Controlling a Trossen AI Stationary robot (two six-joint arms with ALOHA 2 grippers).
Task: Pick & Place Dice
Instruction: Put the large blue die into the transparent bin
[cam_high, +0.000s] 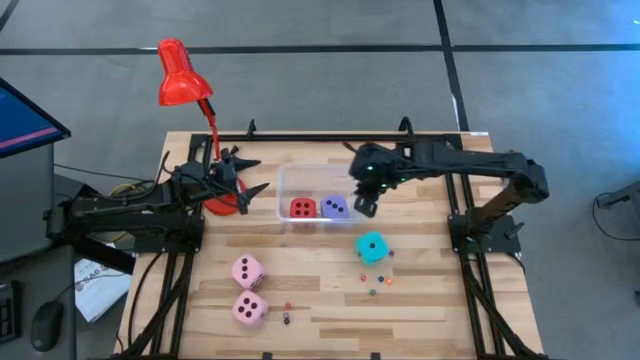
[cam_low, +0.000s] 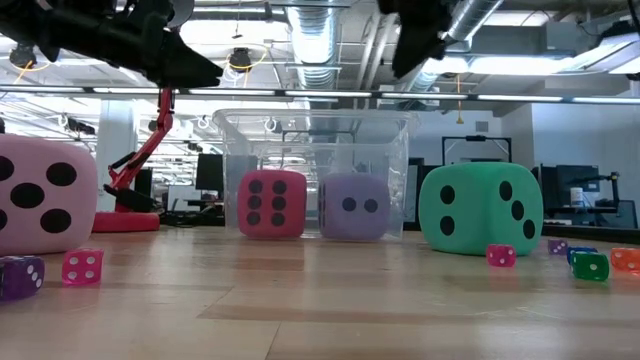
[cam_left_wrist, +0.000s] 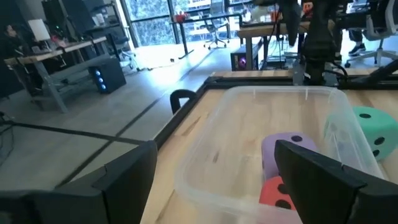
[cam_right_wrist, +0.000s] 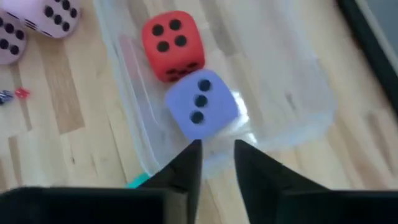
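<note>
The right fingers (cam_right_wrist: 216, 163) stand nearly together, holding nothing, above the clear bin's (cam_high: 300, 176) right end, over the lavender die (cam_right_wrist: 201, 103). Touching it in the bin sits the red die (cam_right_wrist: 169, 43). The cyan die (cam_high: 372, 247) lies on the table (cam_high: 420, 300) just outside the bin, toward the front edge. Two pink dice (cam_high: 247, 271) rest front-left. The left fingers (cam_high: 250, 176) stand apart, empty, beside the bin's left end.
</note>
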